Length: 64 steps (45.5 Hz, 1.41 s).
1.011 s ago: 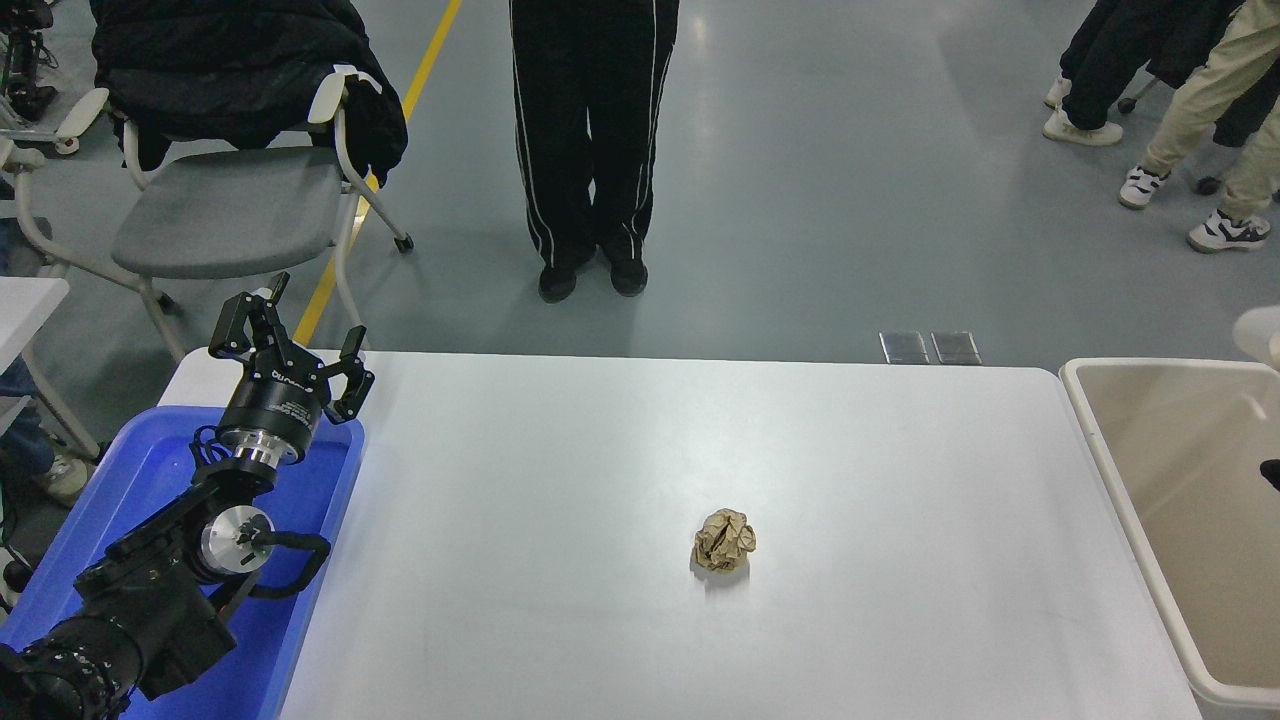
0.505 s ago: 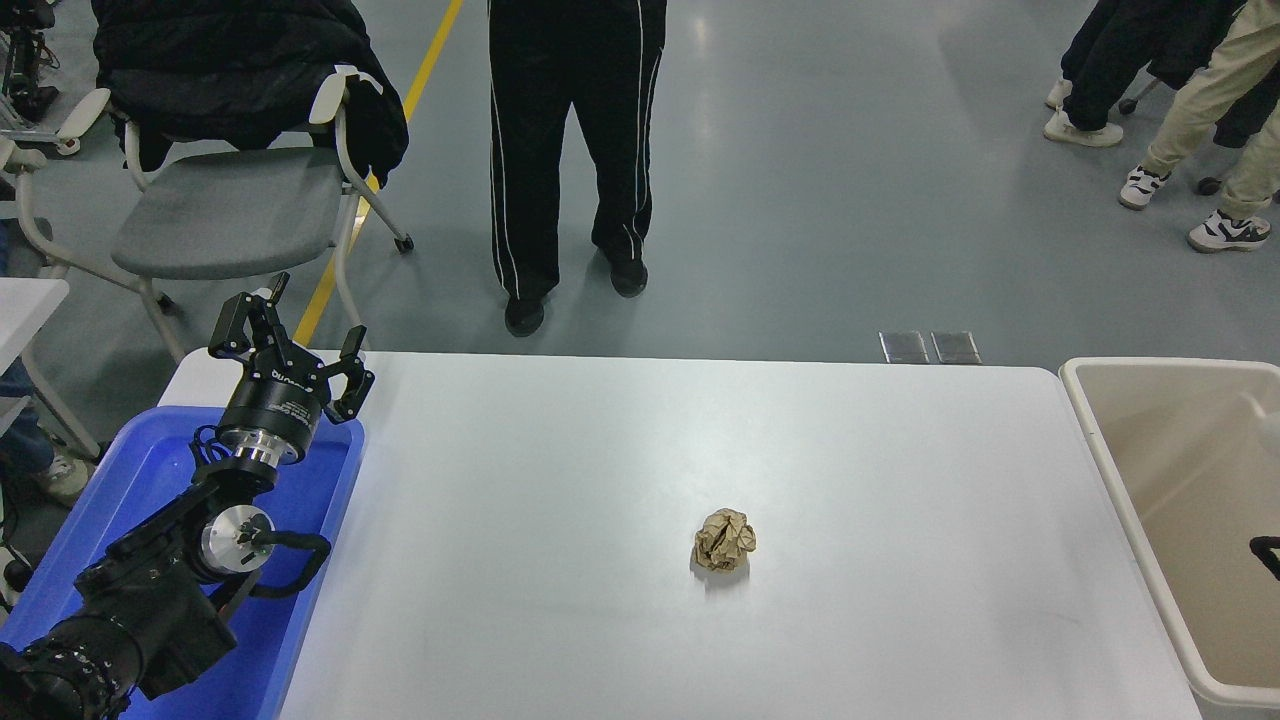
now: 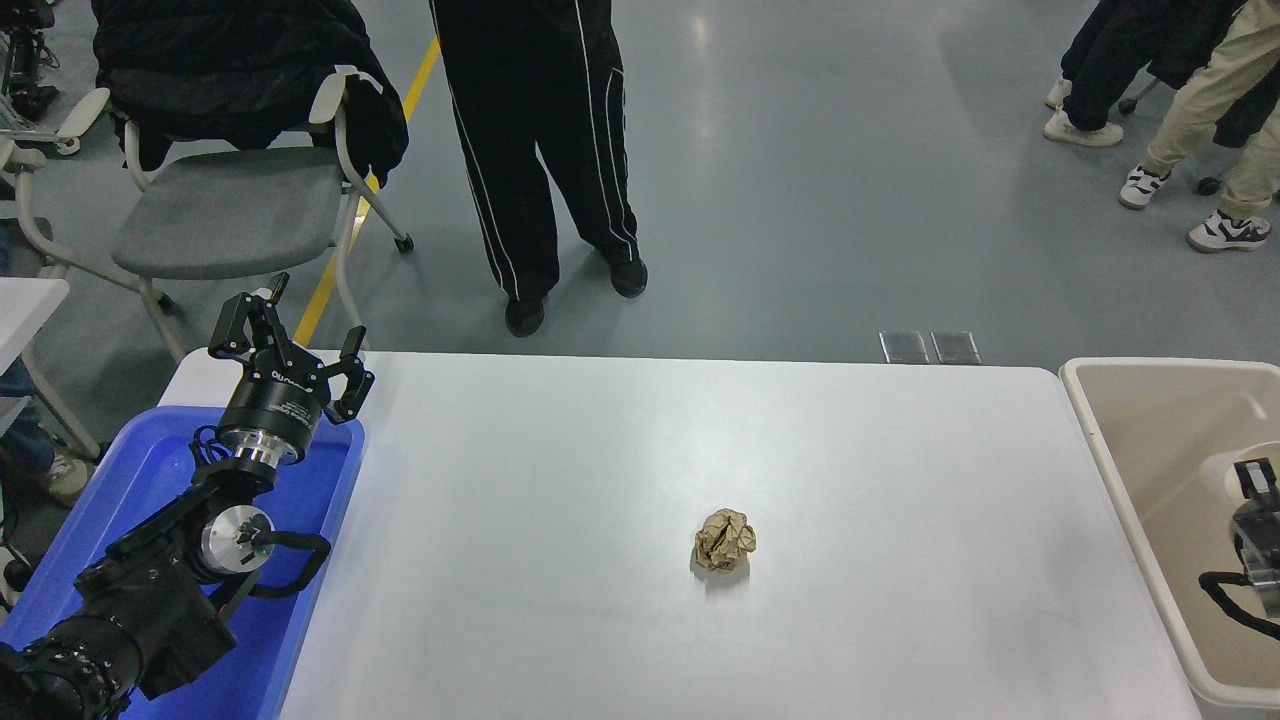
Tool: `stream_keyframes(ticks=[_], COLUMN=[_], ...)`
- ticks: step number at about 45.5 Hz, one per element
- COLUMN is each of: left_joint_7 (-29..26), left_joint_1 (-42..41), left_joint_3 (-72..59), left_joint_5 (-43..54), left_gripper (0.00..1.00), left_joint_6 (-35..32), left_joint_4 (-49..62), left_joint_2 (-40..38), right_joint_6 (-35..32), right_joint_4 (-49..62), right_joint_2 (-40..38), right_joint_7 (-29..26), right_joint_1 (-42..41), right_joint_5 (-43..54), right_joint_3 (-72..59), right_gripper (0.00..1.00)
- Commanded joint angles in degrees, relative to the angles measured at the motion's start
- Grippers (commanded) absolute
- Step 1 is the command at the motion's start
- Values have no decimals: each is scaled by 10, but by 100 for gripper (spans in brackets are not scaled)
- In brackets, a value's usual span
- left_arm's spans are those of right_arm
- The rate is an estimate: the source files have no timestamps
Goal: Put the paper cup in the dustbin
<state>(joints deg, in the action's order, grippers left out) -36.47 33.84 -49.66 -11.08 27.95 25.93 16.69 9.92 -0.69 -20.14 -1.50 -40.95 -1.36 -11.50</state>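
The white paper cup (image 3: 1233, 480) shows at the right edge, over the inside of the beige dustbin (image 3: 1098, 440) that stands off the table's right end. My right gripper (image 3: 1246, 478) comes in from the right edge, and one black finger (image 3: 1253, 474) lies against the cup. It holds the cup above the bin's floor. Most of the right arm is cut off by the picture's edge. My left gripper (image 3: 290, 335) is parked at the lower left with its fingers spread, empty.
A crumpled brown paper ball (image 3: 724, 540) lies on the white table (image 3: 620, 450). A blue bin (image 3: 150, 480) sits under my left arm. A person (image 3: 540, 150) stands beyond the far edge, beside a grey chair (image 3: 220, 210).
The cup and my right gripper have moved down the picture and leftward, further into view over the bin. The person at the far side has stepped to the left.
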Motion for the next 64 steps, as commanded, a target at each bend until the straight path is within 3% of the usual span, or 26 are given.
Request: stream_keyframes(ticks=[1, 16, 35, 45, 53, 64], left_joint_7=[0, 0, 0, 0, 0, 0], left_joint_1=[0, 0, 0, 0, 0, 0], left_joint_3=[0, 0, 0, 0, 0, 0], left_joint_5=[0, 0, 0, 0, 0, 0], left_gripper=[100, 100, 100, 100, 100, 100], left_joint_6=[0, 0, 0, 0, 0, 0], left_joint_4=[0, 0, 0, 0, 0, 0], left_joint_2=[0, 0, 0, 0, 0, 0], right_joint_6=[2, -7, -22, -77, -80, -81], right_joint_4=[-2, -2, -19, -116, -194, -259], right_joint_2=[8, 13, -35, -86, -114, -115], right_joint_7=[4, 3, 4, 4, 10, 125], right_joint_1=[-4, -36, -235, -329, -334, -310], right_joint_5=[0, 0, -8, -14, -12, -9], right_joint_3=[6, 5, 31, 199, 329, 384], right_gripper=[100, 100, 100, 100, 100, 100])
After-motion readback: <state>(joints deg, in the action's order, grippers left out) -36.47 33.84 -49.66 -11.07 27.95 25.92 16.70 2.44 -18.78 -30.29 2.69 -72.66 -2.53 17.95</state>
